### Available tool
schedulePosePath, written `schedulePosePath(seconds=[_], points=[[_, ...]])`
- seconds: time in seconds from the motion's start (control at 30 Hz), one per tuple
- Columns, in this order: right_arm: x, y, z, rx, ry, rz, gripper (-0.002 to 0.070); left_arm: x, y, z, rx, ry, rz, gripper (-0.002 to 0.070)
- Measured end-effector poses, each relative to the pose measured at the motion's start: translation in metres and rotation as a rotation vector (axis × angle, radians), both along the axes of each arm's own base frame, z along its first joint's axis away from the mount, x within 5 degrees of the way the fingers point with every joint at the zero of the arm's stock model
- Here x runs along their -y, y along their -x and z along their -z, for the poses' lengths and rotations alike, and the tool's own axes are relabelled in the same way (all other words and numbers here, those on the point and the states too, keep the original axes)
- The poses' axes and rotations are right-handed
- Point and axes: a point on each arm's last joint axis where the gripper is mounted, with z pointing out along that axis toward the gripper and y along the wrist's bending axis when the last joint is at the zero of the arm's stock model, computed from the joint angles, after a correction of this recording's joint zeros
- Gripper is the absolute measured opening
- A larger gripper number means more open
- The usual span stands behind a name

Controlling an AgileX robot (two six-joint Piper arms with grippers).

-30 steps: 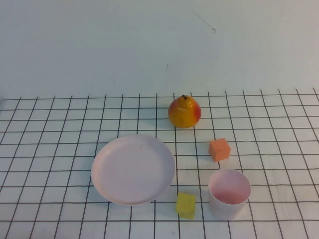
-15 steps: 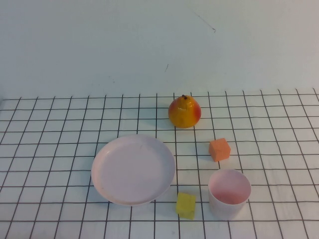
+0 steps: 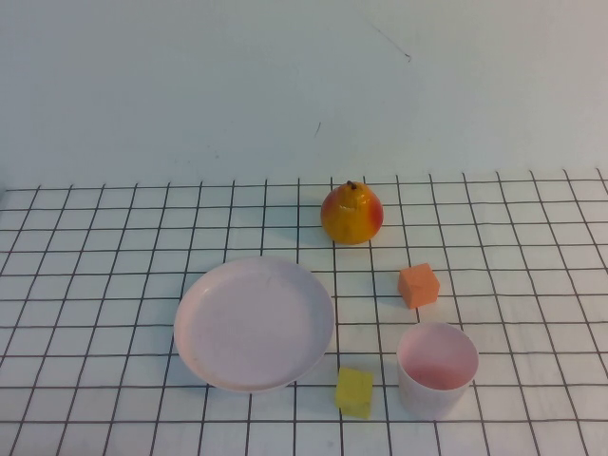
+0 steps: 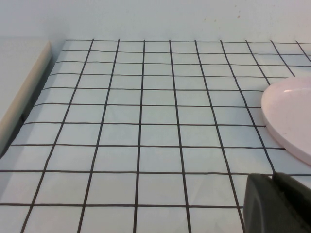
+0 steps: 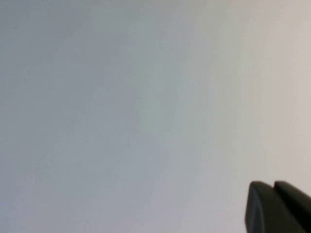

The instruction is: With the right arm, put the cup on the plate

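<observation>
Two pink pieces matter on this gridded worktop (image 3: pixel 114 285): the cup (image 3: pixel 436 370) stands upright near the front edge on the robot's right, and the plate (image 3: pixel 254 322) lies a little to its left, bare. They are apart, with a small yellow block (image 3: pixel 354 391) sitting between them at the front, just beside the plate's rim. An orange block (image 3: pixel 419 286) rests just behind the cup, and a pear (image 3: pixel 351 214) stands further back, well clear of both.

Neither arm shows from above. The left pincer (image 4: pixel 277 204) appears only as a dark corner in its own wrist view, low over the worktop with the plate's edge nearby; whether its fingers are apart or together I cannot tell. The right pincer (image 5: pixel 278 208) likewise shows only a dark corner against a blank pale surface, nowhere near the cup as far as I can judge, and I cannot tell its fingers either.

So the job looks to be at its very start: the cup is untouched and the right arm already on the move, rising. Next, the right arm would need to come down over the cup, spread wide enough to take its wall, and keep clear of the orange block behind. Carrying it left, it should lift over the yellow block.
</observation>
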Motion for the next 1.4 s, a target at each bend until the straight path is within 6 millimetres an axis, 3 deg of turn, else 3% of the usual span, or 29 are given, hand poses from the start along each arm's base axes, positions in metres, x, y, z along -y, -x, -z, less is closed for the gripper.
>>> schedulePosePath(seconds=[0.1,0.27,0.57,0.77,0.9,1.03,1.2,1.3,1.4], points=[[0.002,0.000,-0.012,-0.044,-0.067,-0.010,0.0027,0.000,0.000,0.000,0.000,0.000,0.000,-0.0004],[0.003,-0.012,-0.011,-0.126,-0.054,0.006,0.0027,0.000,0.000,0.000,0.000,0.000,0.000,-0.0004],[0.002,-0.014,-0.010,-0.144,0.144,0.090,0.0027,0.000,0.000,0.000,0.000,0.000,0.000,-0.0004],[0.003,-0.021,-0.007,-0.196,0.593,0.323,0.0027,0.000,0.000,0.000,0.000,0.000,0.000,-0.0004],[0.015,-0.027,-0.005,-0.273,0.556,0.435,0.0027,0.000,0.000,0.000,0.000,0.000,0.000,-0.0004],[0.037,-0.037,0.000,-0.422,0.465,0.622,0.0027,0.000,0.000,0.000,0.000,0.000,0.000,-0.0004],[0.058,-0.051,0.021,-0.763,0.486,0.783,0.0027,0.000,0.000,0.000,0.000,0.000,0.000,-0.0004],[0.060,-0.051,0.032,-0.937,0.410,0.731,0.0009,0.000,0.000,0.000,0.000,0.000,0.000,-0.0004],[0.047,-0.053,0.050,-1.133,0.349,0.517,0.0001,0.000,0.000,0.000,0.000,0.000,0.000,-0.0004]])
